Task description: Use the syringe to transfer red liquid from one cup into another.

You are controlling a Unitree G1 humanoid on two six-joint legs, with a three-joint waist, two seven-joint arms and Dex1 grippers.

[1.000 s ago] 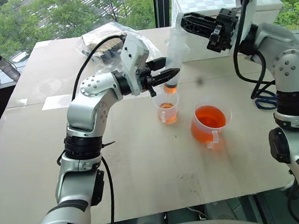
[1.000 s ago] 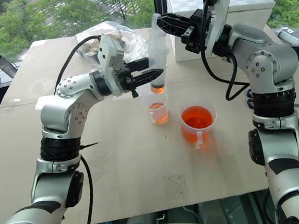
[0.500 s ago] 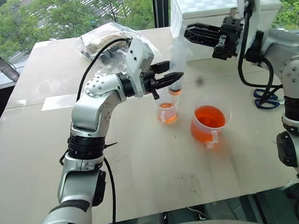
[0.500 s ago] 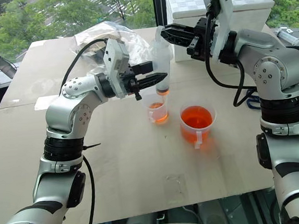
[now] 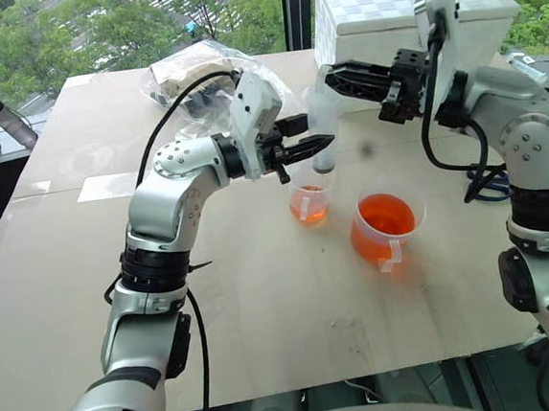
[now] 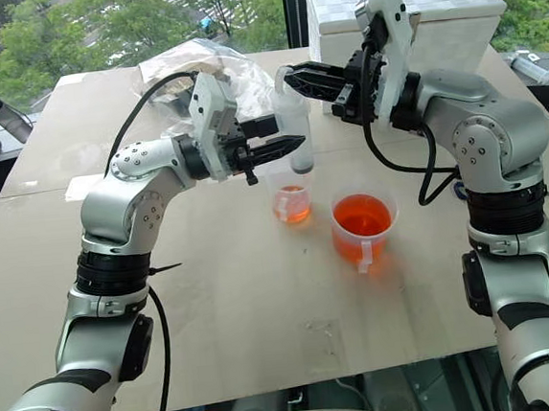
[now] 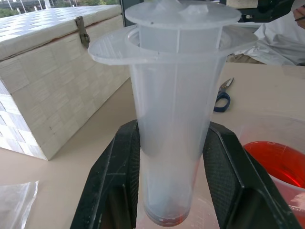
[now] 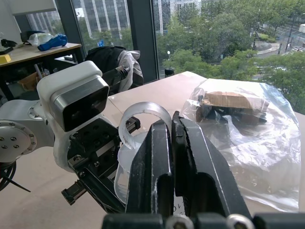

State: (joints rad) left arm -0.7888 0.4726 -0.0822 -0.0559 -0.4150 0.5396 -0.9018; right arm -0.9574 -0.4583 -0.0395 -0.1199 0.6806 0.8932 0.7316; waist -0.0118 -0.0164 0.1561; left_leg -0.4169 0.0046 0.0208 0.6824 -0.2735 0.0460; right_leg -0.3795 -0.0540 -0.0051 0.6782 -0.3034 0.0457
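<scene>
Layout about the narrow cup [image 6: 292, 202], standing on the counter [image 6: 265, 312]: handled beaker [image 6: 361, 227] just right; syringe [image 6: 295, 132] upright directly above; box [image 6: 401, 7] behind, right; plastic bag [image 6: 190, 69] behind, left.

The syringe [image 7: 174, 119] is cloudy, smooth plastic, its plunger whitish. The small narrow cup [image 5: 309, 201] and the handled beaker [image 5: 385, 226] are clear glossy plastic holding translucent orange-red liquid [image 5: 387, 217]. The left claw [image 5: 323, 143] has matt black, finely textured fingers [image 7: 114, 181]. The tabletop [image 5: 295, 329] looks like pale, matt wood. The box [image 5: 401, 7] is woven and whitish; the bag [image 8: 243, 138] is crinkled, shiny film.
</scene>
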